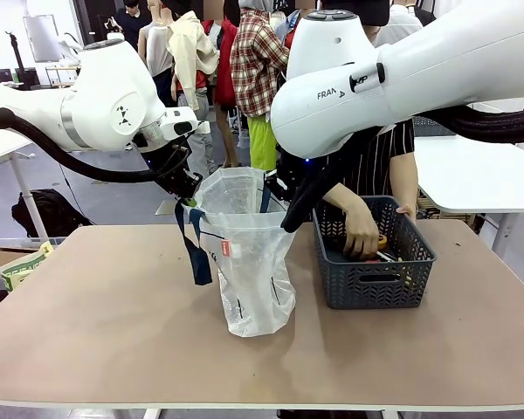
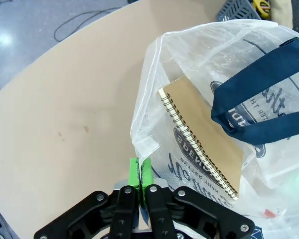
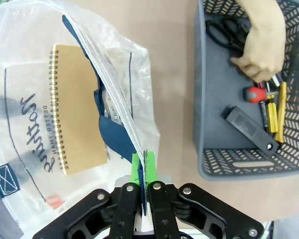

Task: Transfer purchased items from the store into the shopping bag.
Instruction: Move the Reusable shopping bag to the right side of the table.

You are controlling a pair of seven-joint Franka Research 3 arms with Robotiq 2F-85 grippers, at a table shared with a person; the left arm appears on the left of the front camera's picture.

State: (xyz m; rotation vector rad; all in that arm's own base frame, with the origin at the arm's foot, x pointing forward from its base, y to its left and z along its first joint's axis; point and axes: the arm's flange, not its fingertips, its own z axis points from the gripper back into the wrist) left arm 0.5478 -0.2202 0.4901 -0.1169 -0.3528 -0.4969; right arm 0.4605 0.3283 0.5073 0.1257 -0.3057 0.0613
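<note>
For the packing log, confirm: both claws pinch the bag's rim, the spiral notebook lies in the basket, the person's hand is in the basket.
Wrong: the spiral notebook lies inside the shopping bag, not the basket; the right wrist view shows it. The rest stands.

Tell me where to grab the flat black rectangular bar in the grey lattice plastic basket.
Pinch the black bar across its narrow width near mid-length, coming straight down: it lies flat on the basket floor, with walls blocking side approaches.
</note>
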